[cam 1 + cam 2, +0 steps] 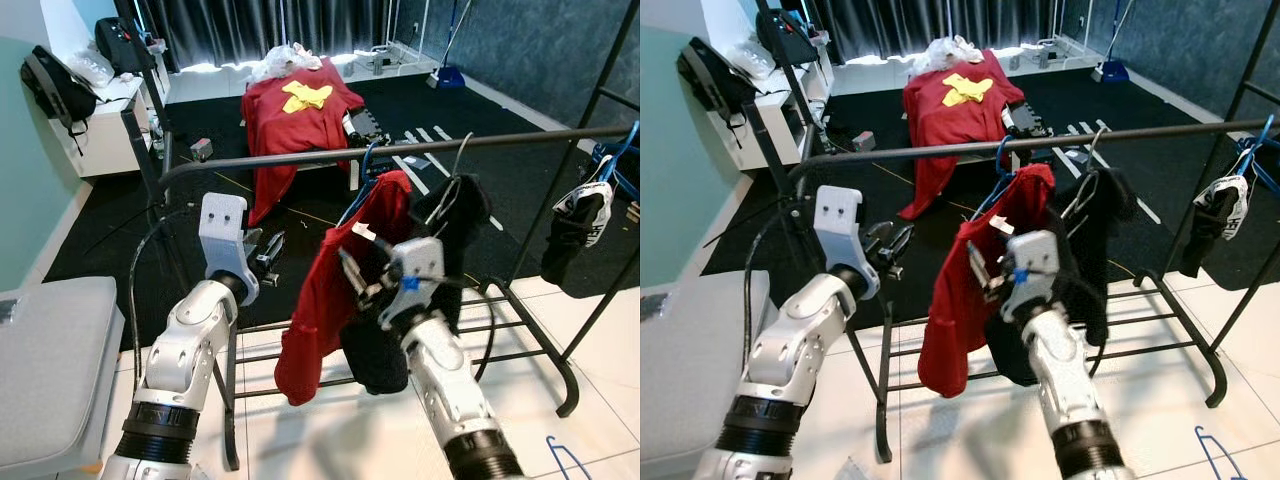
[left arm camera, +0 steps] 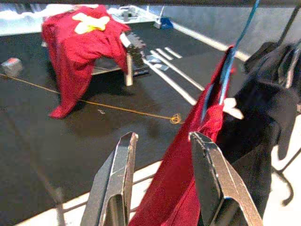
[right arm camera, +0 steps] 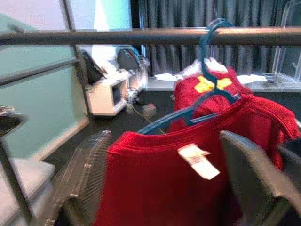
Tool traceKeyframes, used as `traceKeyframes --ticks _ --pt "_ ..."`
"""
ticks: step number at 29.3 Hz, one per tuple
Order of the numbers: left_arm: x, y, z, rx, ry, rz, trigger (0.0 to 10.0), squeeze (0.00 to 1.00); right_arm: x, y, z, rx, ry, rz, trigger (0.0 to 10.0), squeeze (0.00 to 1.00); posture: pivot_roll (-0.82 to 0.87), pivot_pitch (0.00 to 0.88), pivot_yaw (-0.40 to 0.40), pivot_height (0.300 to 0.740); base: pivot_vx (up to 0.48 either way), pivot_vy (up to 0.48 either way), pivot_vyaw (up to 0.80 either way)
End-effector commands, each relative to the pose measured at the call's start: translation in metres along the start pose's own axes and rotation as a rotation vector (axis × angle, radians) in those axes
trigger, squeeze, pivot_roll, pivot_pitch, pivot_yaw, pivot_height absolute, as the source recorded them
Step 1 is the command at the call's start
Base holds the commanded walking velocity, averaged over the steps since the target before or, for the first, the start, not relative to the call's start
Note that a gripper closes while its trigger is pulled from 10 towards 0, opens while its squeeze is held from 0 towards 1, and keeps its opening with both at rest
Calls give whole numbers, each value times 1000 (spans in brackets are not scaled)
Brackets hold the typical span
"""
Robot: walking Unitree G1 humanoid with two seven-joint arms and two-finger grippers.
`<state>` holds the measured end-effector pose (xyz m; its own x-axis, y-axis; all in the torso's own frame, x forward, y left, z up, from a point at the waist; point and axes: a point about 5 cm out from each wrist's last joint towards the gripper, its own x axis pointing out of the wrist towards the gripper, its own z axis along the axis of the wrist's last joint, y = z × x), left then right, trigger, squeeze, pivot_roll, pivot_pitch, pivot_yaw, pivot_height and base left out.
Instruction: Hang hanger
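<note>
Already saw blue hanger [image 3: 207,70] hooked on rail [image 1: 400,152]; my right gripper [image 1: 362,283] spread open at red shirt [image 1: 330,290]. Feared snagging fabric, unhooking hanger.

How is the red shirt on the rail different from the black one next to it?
The red shirt hangs on a blue hanger; the black shirt hangs on a silvery wire one. The red shirt shows a white tag; the black shirt shows none. The right gripper is at the red shirt, not the black one. Both hang from the same rail.
</note>
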<state>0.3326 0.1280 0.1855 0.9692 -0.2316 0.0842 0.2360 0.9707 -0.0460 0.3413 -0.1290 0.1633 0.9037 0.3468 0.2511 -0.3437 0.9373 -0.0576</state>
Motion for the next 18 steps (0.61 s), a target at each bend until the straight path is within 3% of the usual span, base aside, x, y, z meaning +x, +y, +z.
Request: traceKeyframes --ticks 1,2,4,5,7,8,9,11,18 --pt "-3 6 -6 29 21 29 10000 0 0 0 -6 19 34 -13 10000 1000 71 54 50 740 0 0 0" --pt "-7 12 -10 50 30 65 10000 0 9 -7 0 -1 45 -29 10000 1000 74 59 41 740 0 0 0" --pt "-7 12 -10 50 30 65 10000 0 9 -7 0 -1 45 -29 10000 1000 74 59 41 740 0 0 0" --pt "-12 17 -13 63 40 94 10000 0 21 -13 6 -18 59 -38 10000 941 81 64 28 740 0 0 0" --pt "-12 17 -13 63 40 94 10000 0 21 -13 6 -18 59 -38 10000 941 81 64 28 740 0 0 0" --pt "-17 19 -16 72 45 108 10000 0 33 -17 12 -22 78 -35 10000 0 87 68 18 740 0 0 0" --pt "-17 19 -16 72 45 108 10000 0 33 -17 12 -22 78 -35 10000 0 87 68 18 740 0 0 0" --pt "-20 18 -20 89 56 90 10000 0 54 -27 26 -29 115 -34 10000 0 96 73 11 740 0 0 0" --pt "-20 13 -25 101 76 70 10000 0 68 -41 38 -44 173 -70 10000 0 90 86 20 740 0 0 0"
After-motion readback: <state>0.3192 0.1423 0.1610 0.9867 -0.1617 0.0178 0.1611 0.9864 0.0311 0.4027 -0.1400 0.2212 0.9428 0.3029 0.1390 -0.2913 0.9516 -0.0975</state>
